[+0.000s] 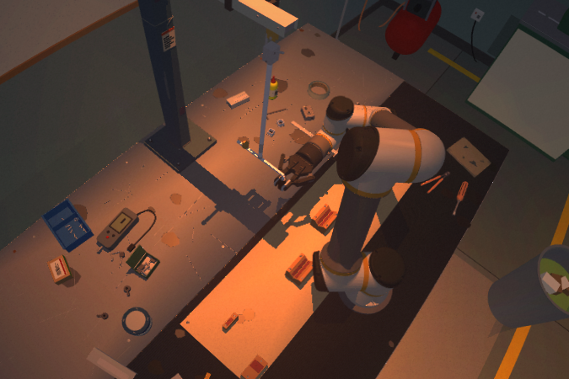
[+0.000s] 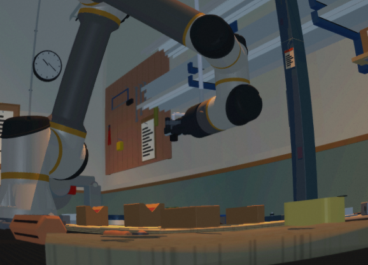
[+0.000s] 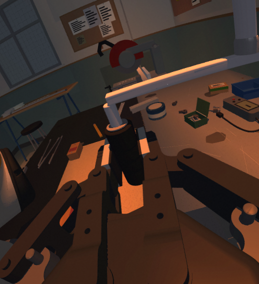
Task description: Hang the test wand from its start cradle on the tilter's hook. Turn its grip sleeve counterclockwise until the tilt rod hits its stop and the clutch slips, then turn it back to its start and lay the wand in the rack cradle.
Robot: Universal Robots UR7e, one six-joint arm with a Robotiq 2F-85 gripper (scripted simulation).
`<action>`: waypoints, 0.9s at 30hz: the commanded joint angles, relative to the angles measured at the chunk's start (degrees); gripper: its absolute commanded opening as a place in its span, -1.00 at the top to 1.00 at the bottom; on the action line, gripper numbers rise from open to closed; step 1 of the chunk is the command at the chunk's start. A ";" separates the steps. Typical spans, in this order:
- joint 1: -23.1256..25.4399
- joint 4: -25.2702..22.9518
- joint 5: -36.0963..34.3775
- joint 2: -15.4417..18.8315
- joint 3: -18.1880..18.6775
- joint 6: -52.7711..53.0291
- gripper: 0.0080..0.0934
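Near the middle of the bench the pale test wand (image 1: 263, 158) (image 3: 173, 76) hangs level from the thin tilt rod (image 1: 265, 107) under the tilter's beam (image 1: 267, 15). At the wand's near end its dark grip sleeve (image 3: 126, 155) sits in my gripper (image 1: 285, 181) (image 3: 128, 169), which is closed around the sleeve. In the second side camera the gripper (image 2: 168, 128) points away from the lens and the wand is hidden. Two orange cradles (image 1: 324, 216) (image 1: 299, 268) stand on the lit mat beside the arm's base.
The blue column (image 1: 166, 76) stands left of the wand on a base plate. A meter (image 1: 117, 228), a blue tray (image 1: 67, 224), a green box (image 1: 142, 263) and a tape roll (image 1: 137, 321) lie on the left bench. Small parts and a glue bottle (image 1: 273, 87) lie behind the rod.
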 commanded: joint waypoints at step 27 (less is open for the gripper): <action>-0.62 0.25 -0.62 0.52 -0.82 0.00 1.00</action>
